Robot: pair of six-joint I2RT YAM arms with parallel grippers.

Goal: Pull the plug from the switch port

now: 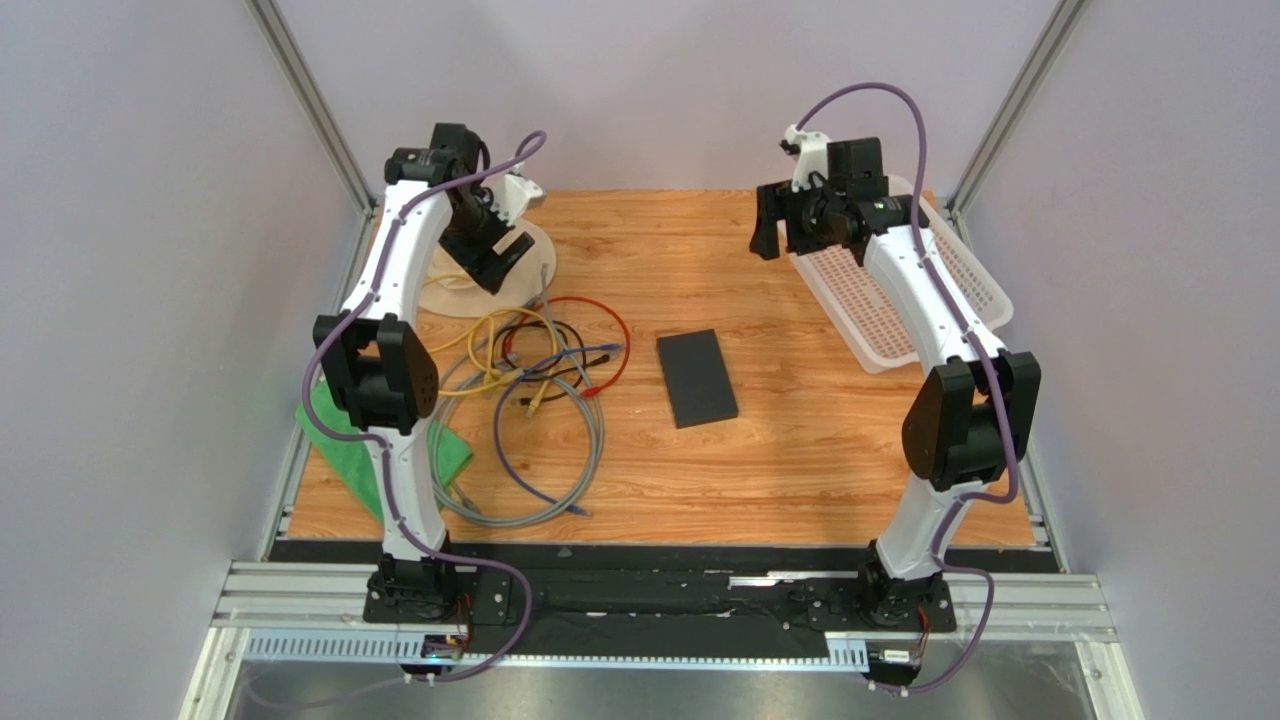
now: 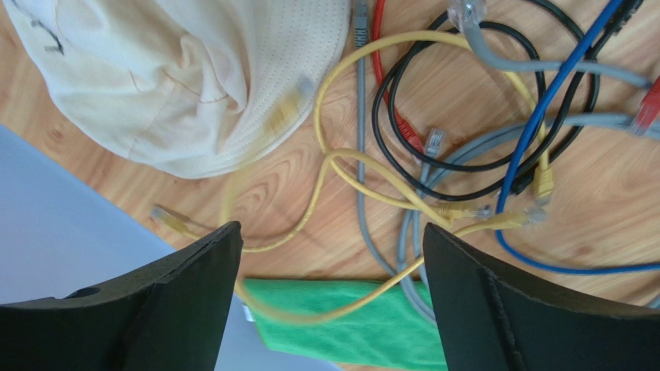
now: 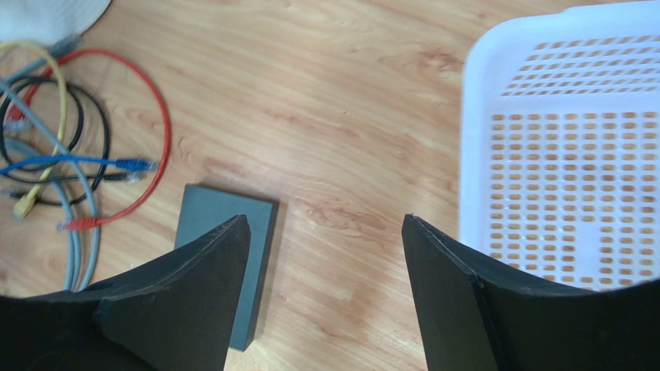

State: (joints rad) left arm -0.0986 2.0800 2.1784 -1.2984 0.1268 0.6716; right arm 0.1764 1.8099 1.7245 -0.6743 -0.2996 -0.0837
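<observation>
The switch (image 1: pixel 696 377) is a flat matte black box lying on the wooden table near its middle. It also shows in the right wrist view, the switch (image 3: pixel 223 220) partly behind my left finger. Its port and the plug are hidden in all views, and no cable reaches it. A tangle of coloured network cables (image 1: pixel 529 372) lies to its left, apart from it. My left gripper (image 1: pixel 493 255) hangs open above the cable pile and a cream hat; in its wrist view the left gripper (image 2: pixel 331 228) holds nothing. My right gripper (image 1: pixel 778 225), also right gripper (image 3: pixel 325 219), is open and empty, high over bare wood.
A cream hat (image 2: pixel 178 77) lies at the back left beside the cables (image 2: pixel 465 139). A green cloth (image 2: pixel 348 321) sits at the table's left edge under some cables. A white perforated basket (image 3: pixel 480 116) stands at the back right, basket (image 1: pixel 984 293) under the right arm.
</observation>
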